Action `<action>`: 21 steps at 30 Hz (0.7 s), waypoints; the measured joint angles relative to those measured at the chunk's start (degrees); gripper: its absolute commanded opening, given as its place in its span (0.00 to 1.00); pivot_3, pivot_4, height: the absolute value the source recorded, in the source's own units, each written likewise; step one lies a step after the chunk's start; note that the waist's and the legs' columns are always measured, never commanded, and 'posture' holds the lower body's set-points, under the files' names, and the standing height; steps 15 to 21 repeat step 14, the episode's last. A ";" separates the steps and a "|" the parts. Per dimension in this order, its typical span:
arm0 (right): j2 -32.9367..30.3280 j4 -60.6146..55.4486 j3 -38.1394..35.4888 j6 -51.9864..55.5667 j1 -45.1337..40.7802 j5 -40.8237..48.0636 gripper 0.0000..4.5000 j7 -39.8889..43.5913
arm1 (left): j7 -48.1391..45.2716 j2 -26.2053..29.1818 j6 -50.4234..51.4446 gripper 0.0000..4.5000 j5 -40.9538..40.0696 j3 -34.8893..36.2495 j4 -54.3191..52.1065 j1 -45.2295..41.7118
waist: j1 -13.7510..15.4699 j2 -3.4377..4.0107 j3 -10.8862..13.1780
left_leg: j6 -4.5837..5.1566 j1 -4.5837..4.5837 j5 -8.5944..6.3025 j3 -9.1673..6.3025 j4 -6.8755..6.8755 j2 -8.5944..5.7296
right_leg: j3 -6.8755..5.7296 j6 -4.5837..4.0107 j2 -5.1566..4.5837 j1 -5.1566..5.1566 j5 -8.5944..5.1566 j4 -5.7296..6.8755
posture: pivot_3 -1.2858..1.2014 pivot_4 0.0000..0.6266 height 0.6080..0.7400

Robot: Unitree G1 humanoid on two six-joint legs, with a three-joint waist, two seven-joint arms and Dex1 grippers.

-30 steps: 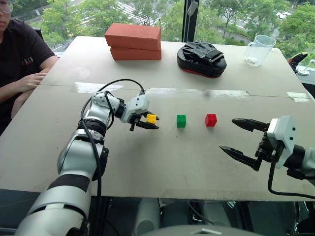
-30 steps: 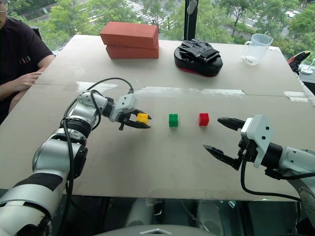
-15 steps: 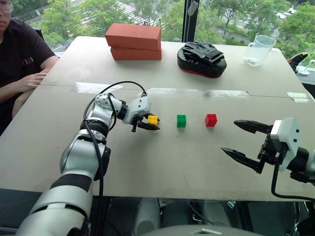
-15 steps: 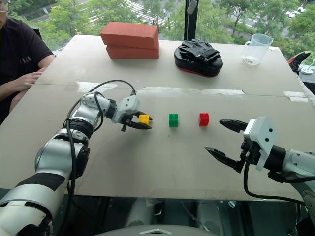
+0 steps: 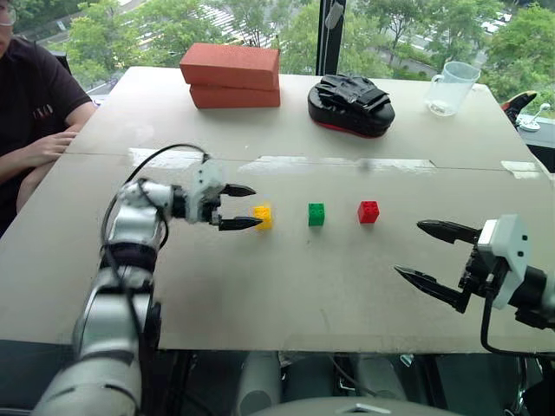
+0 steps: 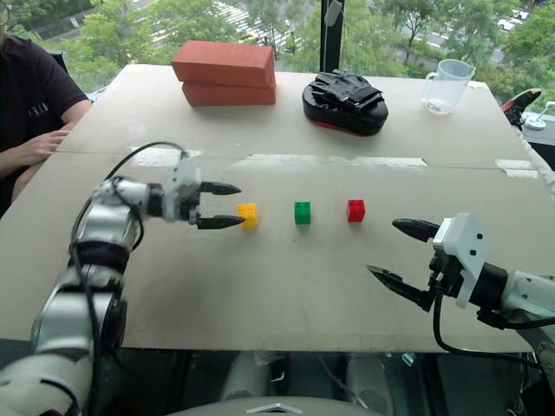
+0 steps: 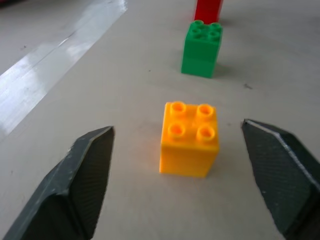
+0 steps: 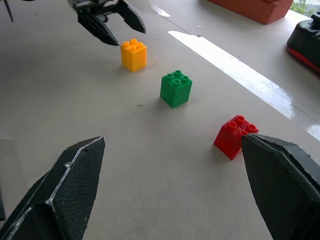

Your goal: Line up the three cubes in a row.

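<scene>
Left wrist view is showing the left end effector (image 7: pixel 177 175) standing released, its two black fingers (image 7: pixel 80 180) spread to either side of the yellow cube (image 7: pixel 189 138) and touching neither face. From the head camera, that cube is sitting on the pale surface (image 5: pixel 286 286) just past the fingertips, with the green cube (image 5: pixel 316 214) beside it and the red cube (image 5: pixel 368 211) beyond, the three lying spaced apart in one row. Off to the right, the right end effector (image 5: pixel 436 258) is hovering released, well apart from the red cube and grasping nothing.
</scene>
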 measured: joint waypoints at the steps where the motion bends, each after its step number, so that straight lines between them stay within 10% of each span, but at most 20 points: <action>1: 0.13 0.96 -0.21 -0.41 0.43 -0.50 1.00 0.38 | 2.73 0.33 4.97 0.91 -2.28 2.14 -6.90 4.29 | -0.04 0.00 0.00 | 0.00 0.00 0.00 -0.01 0.01 -0.01 | 0.00 -0.03 -0.01 0.01 -0.04 -0.01 | 0.52 0.24 1.00; 10: 1.07 12.47 -3.16 -7.65 7.03 -5.47 1.00 6.78 | 17.64 -1.09 21.73 0.91 -13.09 18.52 -42.30 43.13 | 0.90 0.22 -0.04 | -0.30 0.26 -0.18 -0.19 -0.08 -0.01 | -0.18 -0.09 -0.32 0.14 -0.12 -0.16 | 0.52 0.24 1.00; 21: 1.01 16.11 -4.67 -11.01 9.04 -7.83 1.00 9.47 | 19.70 -1.76 20.43 0.91 -13.56 22.71 -42.73 49.39 | 1.30 0.41 -0.14 | -0.32 0.21 -0.19 -0.26 -0.11 -0.02 | -0.22 -0.09 -0.36 0.15 -0.12 -0.31 | 0.52 0.24 1.00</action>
